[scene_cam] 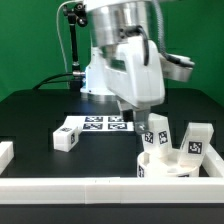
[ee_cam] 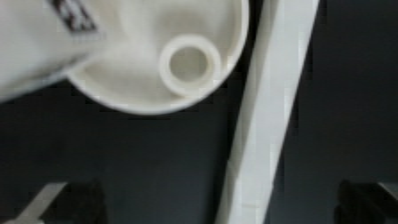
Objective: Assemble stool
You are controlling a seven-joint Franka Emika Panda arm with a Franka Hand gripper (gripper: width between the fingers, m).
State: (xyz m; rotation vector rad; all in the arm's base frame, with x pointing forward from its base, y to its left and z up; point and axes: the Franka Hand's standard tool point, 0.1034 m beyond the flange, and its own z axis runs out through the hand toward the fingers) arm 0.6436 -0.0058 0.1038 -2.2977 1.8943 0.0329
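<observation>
From my station I see the arm (scene_cam: 125,60) reaching down through the middle of the exterior view. The end effector (scene_cam: 140,122) hangs well above the black desk (scene_cam: 40,110), close to the stool parts in the lower right of that view. There the round white seat (scene_cam: 165,170) lies flat on the desk, directly behind the long border bar (scene_cam: 100,190) that runs along the bottom of the frame. Two legs rise from the seat. The first leg (scene_cam: 158,133) stands close to upright, just beside the end effector, and the second leg (scene_cam: 194,142) tilts a little toward the exterior view's right. Both show black-and-white tags. A loose leg (scene_cam: 68,137) lies on the desk left of centre, well apart from the seat. It is just beside the end of the marker board (scene_cam: 100,123), though I cannot tell whether the two touch. The wrist view is blurred, but I can make out the seat's pale underside with a round socket (ee_cam: 187,60) in it, and the border bar passing close beside its rim. The two dark fingers (ee_cam: 54,200) sit far apart from each other, so the end effector is spread wide. It grips nothing, and only desk and bar show between them.
</observation>
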